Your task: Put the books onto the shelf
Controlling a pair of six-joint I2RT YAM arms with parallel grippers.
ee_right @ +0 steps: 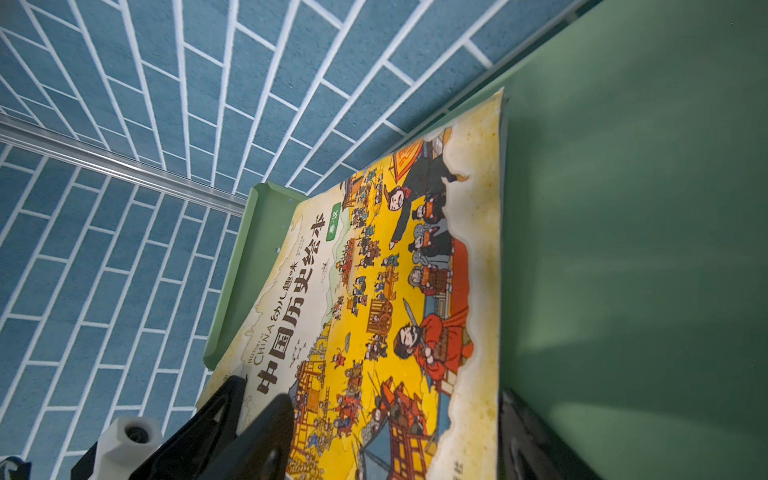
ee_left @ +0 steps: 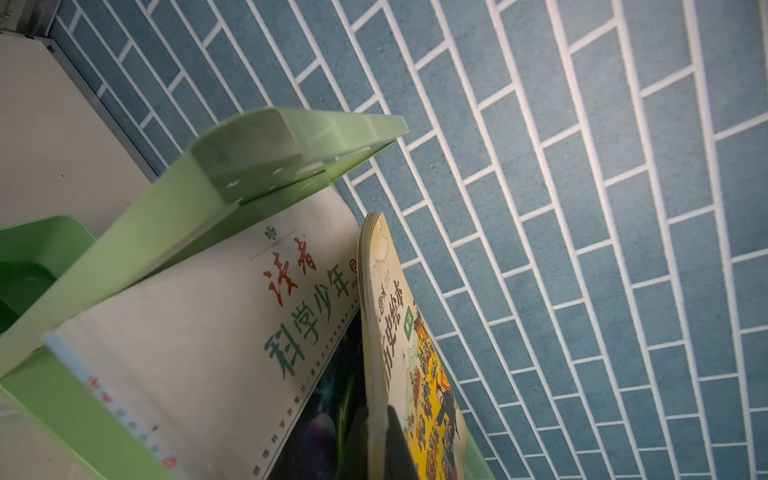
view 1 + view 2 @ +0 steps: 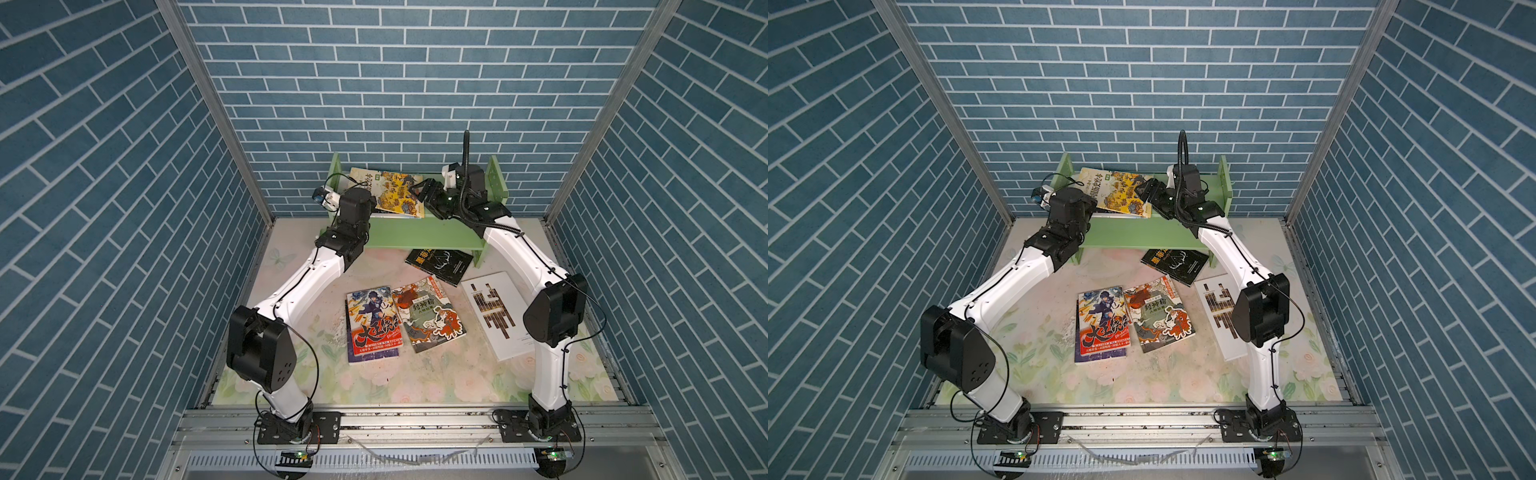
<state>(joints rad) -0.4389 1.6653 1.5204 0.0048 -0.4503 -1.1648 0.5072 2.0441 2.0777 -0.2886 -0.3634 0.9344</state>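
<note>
Loose books [image 3: 374, 328] lie on the bench [image 3: 299, 368], 4 or maybe 5. Up on the shelf [image 3: 415, 240], my left pincer [image 2: 382, 419] is clamped on the tilted yellow book [image 3: 401, 193]; my right pincer [image 3: 420, 189] stands apart at its other edge.

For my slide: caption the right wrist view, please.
Open right gripper flanking the yellow history book on the green shelf.

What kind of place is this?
Likely a mock-up robot test cell, not a real room: brick-print wall panels on aluminium posts, a floral tabletop with a green shelf, and two arms bolted to a front rail.
</note>
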